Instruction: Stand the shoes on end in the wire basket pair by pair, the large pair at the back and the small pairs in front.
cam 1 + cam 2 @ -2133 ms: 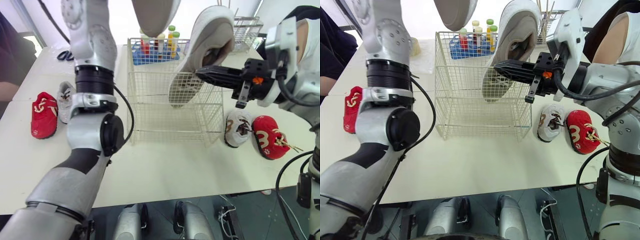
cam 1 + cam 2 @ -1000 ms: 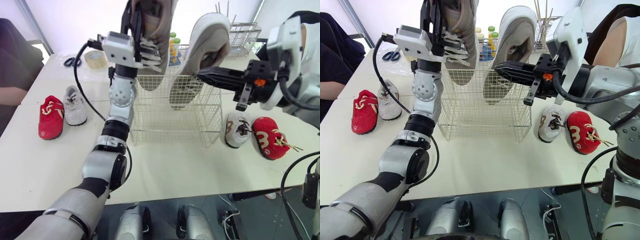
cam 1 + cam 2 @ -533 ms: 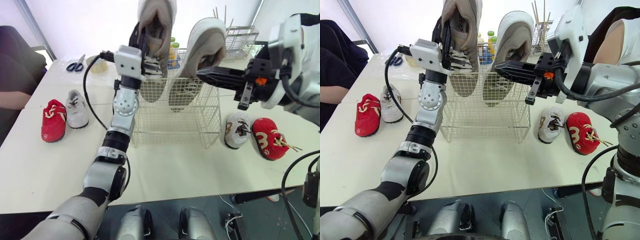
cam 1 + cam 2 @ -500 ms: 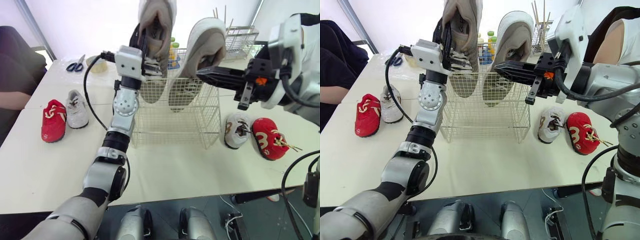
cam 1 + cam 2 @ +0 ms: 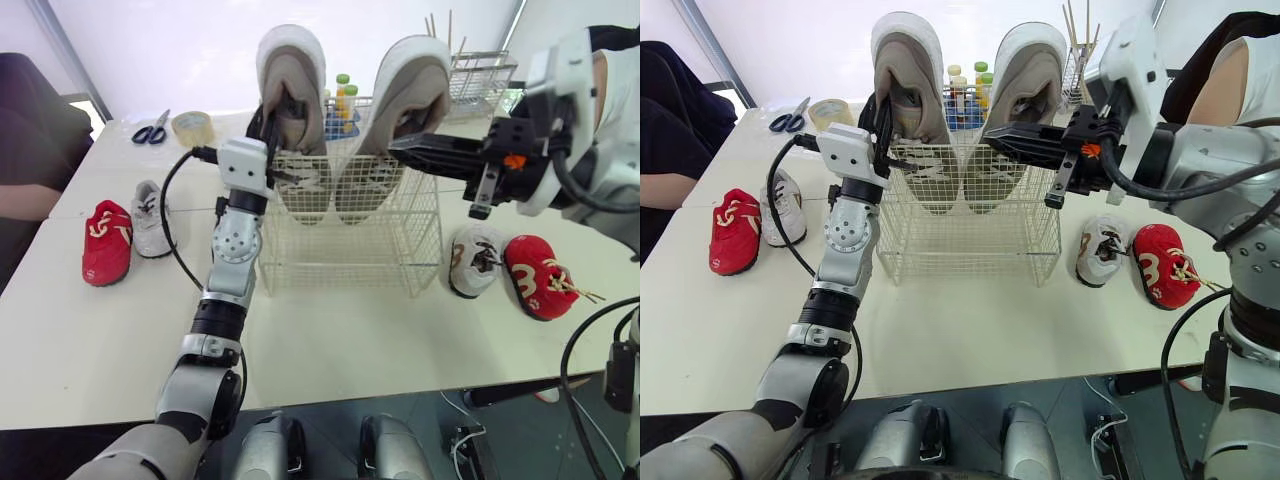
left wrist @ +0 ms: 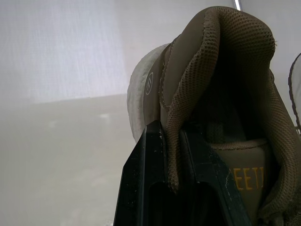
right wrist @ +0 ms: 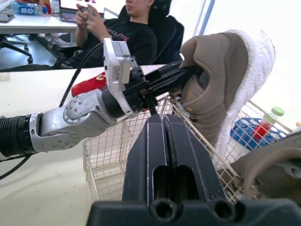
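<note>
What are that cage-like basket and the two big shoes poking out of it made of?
Wire basket: thin metal wire, likely painted or coated cream, judging by the see-through grid. Large shoes: matte brownish uppers, suede or fabric by the look; the collar lining is an open mesh with tiny holes; the pale soles look like rubber or foam.

I see on the desk (image 5: 90,330) blue-handled scissors (image 5: 150,130) just beside a tape roll (image 5: 190,125), a blue rack (image 5: 962,110) with capped bottles at the far edge, a small wire rack (image 5: 480,78) holding sticks, and a seated person (image 7: 127,33) in black.
</note>
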Robot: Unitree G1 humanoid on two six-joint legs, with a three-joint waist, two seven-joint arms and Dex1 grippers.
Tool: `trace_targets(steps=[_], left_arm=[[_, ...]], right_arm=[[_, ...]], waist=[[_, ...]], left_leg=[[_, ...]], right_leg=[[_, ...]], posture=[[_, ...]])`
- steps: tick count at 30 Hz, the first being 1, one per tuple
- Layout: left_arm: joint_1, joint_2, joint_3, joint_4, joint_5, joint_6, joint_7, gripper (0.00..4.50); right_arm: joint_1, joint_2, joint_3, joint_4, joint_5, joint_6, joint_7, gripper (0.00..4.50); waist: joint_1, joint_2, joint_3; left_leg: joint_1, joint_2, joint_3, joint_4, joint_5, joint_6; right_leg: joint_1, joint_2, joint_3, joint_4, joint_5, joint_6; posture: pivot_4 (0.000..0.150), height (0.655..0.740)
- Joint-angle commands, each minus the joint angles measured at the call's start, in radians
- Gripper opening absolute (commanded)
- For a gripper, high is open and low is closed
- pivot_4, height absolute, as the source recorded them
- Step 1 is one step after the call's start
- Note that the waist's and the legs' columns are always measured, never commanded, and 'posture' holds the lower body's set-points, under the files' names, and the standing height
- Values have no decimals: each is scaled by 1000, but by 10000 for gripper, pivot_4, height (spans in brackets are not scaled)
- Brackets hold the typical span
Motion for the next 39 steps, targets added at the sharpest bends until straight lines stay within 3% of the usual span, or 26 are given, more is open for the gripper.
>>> trace_targets(steps=[1,2,5,11,17,20,25,28,31,33,38,39], left_arm=[[69,-2,-9,5,-10,87,-10,365],[73,-3,-12,-6,-11,90,-14,365],[78,6,-24,-38,-7,88,-31,11565],[91,48,-23,-137,-24,6,-67,41648],[136,122,18,-345,-124,91,-137,41648],[181,184,36,-478,-215,203,-203,41648],[259,331,73,-743,-482,518,-337,41648],[284,523,156,-854,-782,829,-442,41648],[258,709,237,-861,-1103,1101,-541,42234],[238,817,265,-837,-1258,1240,-617,42234],[187,936,237,-775,-1405,1412,-774,42234],[168,935,223,-766,-1403,1420,-792,42234]], right_arm=[[-31,-7,-17,1,-10,-27,9,0],[-31,-8,-17,2,-9,-27,11,0],[-31,-10,-20,6,-11,-28,19,0],[-27,-16,-28,12,-14,-30,33,0],[-10,-28,-38,15,-16,-26,50,0],[6,-37,-47,19,-19,-24,53,0],[57,-80,-87,42,-25,3,42,0],[112,-132,-159,57,-3,66,18,0],[198,-178,-241,48,1,115,-2,8451],[261,-197,-291,31,0,140,-15,18427],[433,-207,-385,-55,-45,224,-125,44695],[457,-193,-403,-76,-53,247,-164,44695]], waist=[[-5,0,0],[-6,0,0],[-6,0,0],[6,-2,1],[3,-5,3],[2,-5,4],[5,-6,5],[5,-9,7],[5,-9,9],[3,-10,10],[5,-10,11],[6,-10,11]], left_leg=[[0,0,1,0,0,0],[0,0,1,0,0,0],[0,0,1,0,0,0],[0,-1,0,0,-1,0],[-16,-2,1,2,3,-4],[-16,-2,1,1,4,-6],[-16,-2,1,1,3,-4],[-16,-2,0,1,3,-5],[-16,-2,0,1,3,-6],[-16,-2,0,1,4,-7],[-15,-3,0,1,4,-7],[-15,-3,0,1,4,-7]], right_leg=[[0,0,0,0,0,0],[0,-1,0,0,0,0],[0,-1,0,0,0,0],[0,-3,-1,-1,-1,-1],[-14,-4,-1,-1,1,1],[-15,-3,-1,0,2,3],[-14,-3,-1,0,0,0],[-14,-3,-1,0,0,0],[-14,-2,-1,-1,-1,0],[-14,-2,-1,0,-1,1],[-13,-2,-1,0,-3,4],[-13,-2,-1,0,-3,4]], posture=[[1500,7400],[1500,7400],[1500,7400],[1500,7400],[1500,7400],[1500,7400],[1500,7400],[1500,7400],[1500,7400],[1500,7400],[1500,7400],[1500,7400]])
